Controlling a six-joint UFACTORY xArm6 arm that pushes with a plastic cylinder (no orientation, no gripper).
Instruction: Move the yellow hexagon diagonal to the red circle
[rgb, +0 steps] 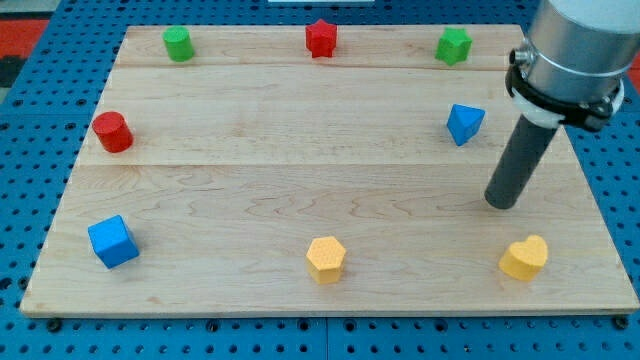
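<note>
The yellow hexagon (326, 259) lies near the board's bottom edge, at the middle. The red circle (113, 132), a short cylinder, stands at the view's left edge of the board, well up and left of the hexagon. My tip (501, 203) rests on the board at the view's right, far right of the hexagon, above the yellow heart (525, 258) and below the blue triangle (465, 123). It touches no block.
A blue cube (112, 242) sits at the bottom left. Along the top edge stand a green cylinder (179, 44), a red star (321, 38) and a green star (453, 46). The wooden board (300, 180) lies on a blue pegboard.
</note>
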